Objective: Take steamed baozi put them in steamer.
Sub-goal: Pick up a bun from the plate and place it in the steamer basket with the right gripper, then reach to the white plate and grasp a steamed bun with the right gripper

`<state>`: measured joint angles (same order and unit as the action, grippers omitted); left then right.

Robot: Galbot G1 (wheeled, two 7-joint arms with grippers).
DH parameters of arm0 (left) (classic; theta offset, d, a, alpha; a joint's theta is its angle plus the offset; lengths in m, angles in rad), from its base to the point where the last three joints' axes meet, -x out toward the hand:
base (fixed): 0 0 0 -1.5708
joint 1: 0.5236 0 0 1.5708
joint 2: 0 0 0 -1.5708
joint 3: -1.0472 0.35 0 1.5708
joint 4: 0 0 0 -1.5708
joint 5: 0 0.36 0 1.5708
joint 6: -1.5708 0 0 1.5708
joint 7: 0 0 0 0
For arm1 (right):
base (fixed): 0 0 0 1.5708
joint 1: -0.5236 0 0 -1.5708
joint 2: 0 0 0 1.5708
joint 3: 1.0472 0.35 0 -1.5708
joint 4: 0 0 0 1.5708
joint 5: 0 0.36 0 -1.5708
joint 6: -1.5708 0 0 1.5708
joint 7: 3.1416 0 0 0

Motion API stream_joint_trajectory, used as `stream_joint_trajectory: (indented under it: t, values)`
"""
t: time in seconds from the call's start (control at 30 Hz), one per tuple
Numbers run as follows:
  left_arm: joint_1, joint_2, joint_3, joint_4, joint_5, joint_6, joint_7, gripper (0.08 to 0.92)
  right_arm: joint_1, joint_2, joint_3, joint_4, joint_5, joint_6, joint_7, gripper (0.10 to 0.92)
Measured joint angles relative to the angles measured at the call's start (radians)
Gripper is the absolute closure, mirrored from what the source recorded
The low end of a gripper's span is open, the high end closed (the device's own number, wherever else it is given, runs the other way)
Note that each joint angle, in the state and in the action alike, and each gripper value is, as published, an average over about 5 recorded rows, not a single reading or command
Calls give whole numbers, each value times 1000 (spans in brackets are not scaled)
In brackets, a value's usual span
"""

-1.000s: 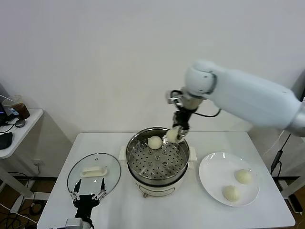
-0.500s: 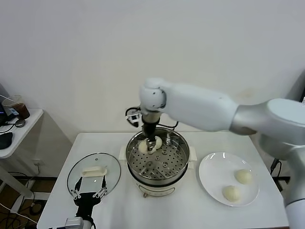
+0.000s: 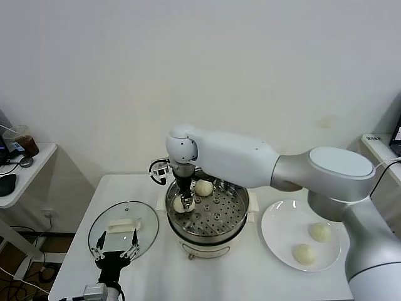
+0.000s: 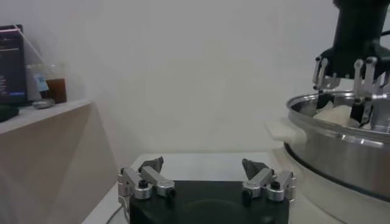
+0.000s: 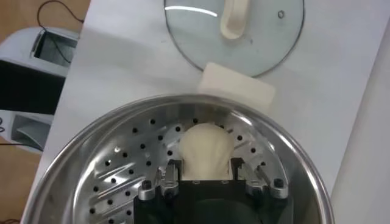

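The steamer is a shiny steel pot with a perforated floor on a cream base at the table's middle. My right gripper reaches down into its left side, shut on a cream baozi. In the right wrist view the baozi sits squeezed between the fingers, low over the perforated floor. A second baozi lies at the back of the basket. Two more baozi lie on the white plate. My left gripper is open and empty, parked at the front left.
The glass lid with a white handle lies flat left of the steamer, just beyond my left gripper. The lid also shows in the right wrist view. A side table with a cup stands far left.
My right gripper has carried the baozi from the steamer's far right rim across to the left side and lowered it into the basket. The left arm has not moved.
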<state>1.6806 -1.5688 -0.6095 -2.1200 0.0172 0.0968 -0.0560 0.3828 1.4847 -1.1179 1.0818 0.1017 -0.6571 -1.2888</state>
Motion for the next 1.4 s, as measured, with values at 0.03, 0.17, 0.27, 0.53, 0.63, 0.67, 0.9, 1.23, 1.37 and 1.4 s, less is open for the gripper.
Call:
stream_joint_trajectory:
  t: [0.03, 0.17, 0.27, 0.53, 0.63, 0.67, 0.9, 1.23, 1.37, 1.4]
  values:
    - [0, 0, 0, 0, 0, 0, 0, 177, -2, 1, 0, -1, -2, 0, 0, 538]
    - [0, -1, 0, 3, -1, 0, 1, 177, -8, 3, 2, -1, -7, 1, 1, 479]
    - [-1, 0, -2, 5, -3, 0, 1, 177, -10, 0, 3, 2, -9, 3, 1, 396]
    - [-2, -2, -2, 0, -5, 2, 5, 177, 0, -26, 15, 32, -7, 2, -4, 211]
    - [0, -2, -3, -2, -5, 4, 6, 177, 16, -58, 25, 61, -3, 7, -14, 204]
    - [1, -2, -3, -3, -5, 4, 6, 177, 24, -73, 30, 75, -3, 10, -19, 203]
    - [4, 0, -8, -14, -10, 13, 14, 177, 110, -251, 70, 219, 13, 48, -55, 203]
    - [18, 1, -6, -6, -28, 23, 23, 177, 129, -643, 152, 416, -28, 144, -104, 203]
    - [28, 0, -3, -6, -29, 24, 23, 177, 34, -801, 226, 487, -77, 189, -112, 203]
    - [31, 0, -3, -6, -29, 24, 23, 177, 6, -837, 244, 501, -88, 201, -112, 203]
